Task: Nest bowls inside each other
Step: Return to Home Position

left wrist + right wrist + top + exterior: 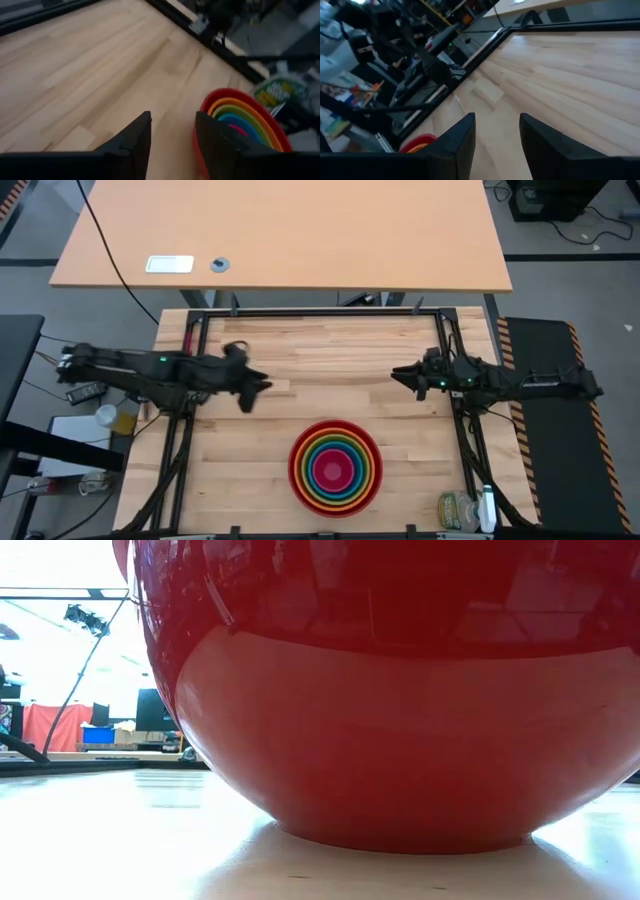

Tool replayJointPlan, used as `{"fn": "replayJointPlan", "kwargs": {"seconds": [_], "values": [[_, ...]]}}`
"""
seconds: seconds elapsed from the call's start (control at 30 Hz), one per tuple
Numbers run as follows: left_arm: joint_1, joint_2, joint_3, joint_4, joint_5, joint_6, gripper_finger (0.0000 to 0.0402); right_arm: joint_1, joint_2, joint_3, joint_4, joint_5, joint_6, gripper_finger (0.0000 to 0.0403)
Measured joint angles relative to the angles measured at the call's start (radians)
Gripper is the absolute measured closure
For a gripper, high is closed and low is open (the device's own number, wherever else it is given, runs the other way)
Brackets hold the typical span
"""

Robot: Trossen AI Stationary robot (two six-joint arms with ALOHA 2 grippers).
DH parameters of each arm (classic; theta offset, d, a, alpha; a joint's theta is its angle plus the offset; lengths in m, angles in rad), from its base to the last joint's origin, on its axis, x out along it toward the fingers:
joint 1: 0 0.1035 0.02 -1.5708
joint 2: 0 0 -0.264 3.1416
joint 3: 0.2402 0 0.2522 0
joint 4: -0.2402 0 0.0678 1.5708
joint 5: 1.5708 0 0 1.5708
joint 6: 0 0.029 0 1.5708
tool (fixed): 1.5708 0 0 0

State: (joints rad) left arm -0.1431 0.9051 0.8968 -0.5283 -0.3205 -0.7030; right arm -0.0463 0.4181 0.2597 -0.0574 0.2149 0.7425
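Note:
The bowls sit nested in one stack (335,464) near the table's front middle: red outermost, then orange, yellow-green, blue, and pink at the centre. The stack rests on the red bowl's base (400,835). In the left wrist view the stack (245,120) shows beyond my fingers. My left gripper (262,385) hangs open over the table's left half, apart from the bowls, with nothing between its fingers (172,132). My right gripper (397,374) hangs open near the table's right side, also holding nothing (497,132). The red bowl's edge (417,142) shows in the right wrist view.
A second, lighter table (280,235) stands behind, with a white card (169,264) and a small round thing (220,264) on it. A bottle and a crumpled wrapper (465,510) lie at the front right corner. Black frame rails (320,312) border the wooden table.

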Motion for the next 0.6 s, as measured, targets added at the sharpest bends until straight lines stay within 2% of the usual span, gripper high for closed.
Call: {"fn": "replayJointPlan", "kwargs": {"seconds": [0.17,0.27,0.43,0.6], "values": [[0.009,-0.246,-0.165,0.000,-0.080,-0.078,0.0247,-0.028,-0.078,-0.043,-0.008,0.002,0.017,0.0243],[0.010,-0.384,-0.244,0.019,-0.139,-0.122,0.0247,-0.050,-0.124,-0.049,-0.094,0.006,0.017,0.0243],[0.009,-0.571,-0.317,0.023,-0.176,-0.159,0.0247,-0.085,-0.230,-0.049,-0.208,0.004,0.018,0.0243],[0.009,-0.695,-0.370,0.032,-0.245,-0.142,0.0247,-0.108,-0.342,-0.049,-0.283,0.010,0.020,0.0243]]}}
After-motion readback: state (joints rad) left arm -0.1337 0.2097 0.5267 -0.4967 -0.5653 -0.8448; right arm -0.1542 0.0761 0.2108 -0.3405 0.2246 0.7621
